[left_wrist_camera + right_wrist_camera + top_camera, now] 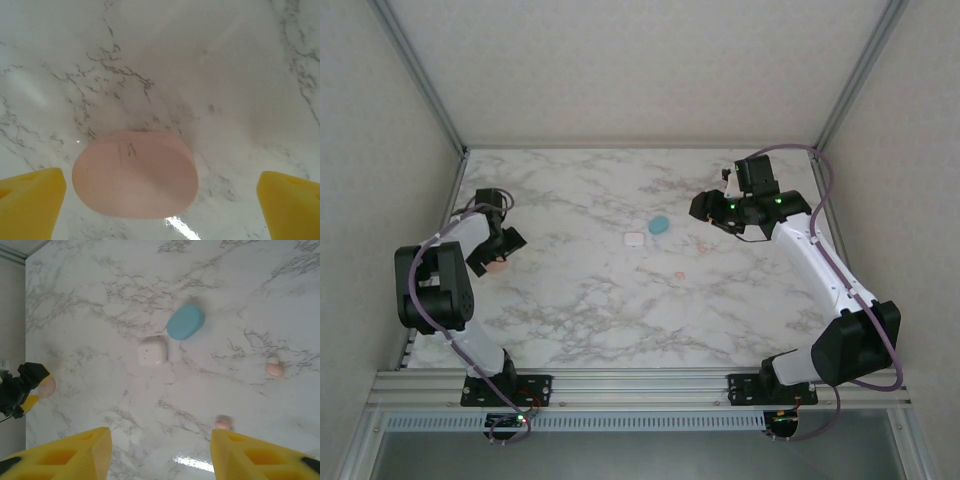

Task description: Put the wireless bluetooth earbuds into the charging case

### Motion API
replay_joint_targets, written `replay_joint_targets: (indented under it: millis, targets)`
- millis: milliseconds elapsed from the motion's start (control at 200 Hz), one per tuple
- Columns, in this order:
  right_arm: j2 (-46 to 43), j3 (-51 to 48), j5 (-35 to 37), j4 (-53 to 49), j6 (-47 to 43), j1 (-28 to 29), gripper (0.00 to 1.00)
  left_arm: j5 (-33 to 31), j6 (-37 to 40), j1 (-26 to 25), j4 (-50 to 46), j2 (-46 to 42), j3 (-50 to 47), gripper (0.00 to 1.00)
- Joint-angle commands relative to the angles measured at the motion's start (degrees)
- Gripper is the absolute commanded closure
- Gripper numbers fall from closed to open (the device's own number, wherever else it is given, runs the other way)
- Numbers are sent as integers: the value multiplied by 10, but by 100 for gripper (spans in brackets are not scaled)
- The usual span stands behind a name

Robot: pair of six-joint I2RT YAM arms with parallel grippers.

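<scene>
Marble tabletop lies under both your arms. Your left gripper (161, 200) gapes wide over the pink case (135, 172), with its yellow fingers (30, 200) at the case's 9 and 3 o'clock, gripping nothing. Your right gripper (160, 455) stands part open and empty. From its wrist camera, one pink earbud (274, 369) lies at 3 o'clock of the white case (151, 352), and a second earbud (223, 423) lies nearer 5 o'clock.

- No text, brand or number to read anywhere on the marble table (620, 310)
- Pink case (135, 175) has a faint dark mark near its top edge, too blurred to read
- White case (151, 352) shows tiny specks, not legible as letters
</scene>
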Motion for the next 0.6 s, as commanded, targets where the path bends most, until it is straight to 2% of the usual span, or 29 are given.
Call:
replay_joint_targets:
  millis: [0, 491, 596]
  targets:
    - [2, 0, -9, -2, 8, -2, 45, -1, -14, 17, 9, 14, 4, 5]
    - [8, 1, -13, 0, 25, -3, 45, 60, 8, 30, 42, 45, -4, 22]
    - [8, 1, -15, 0, 27, -3, 45, 78, 10, 30, 47, 36, -13, 30]
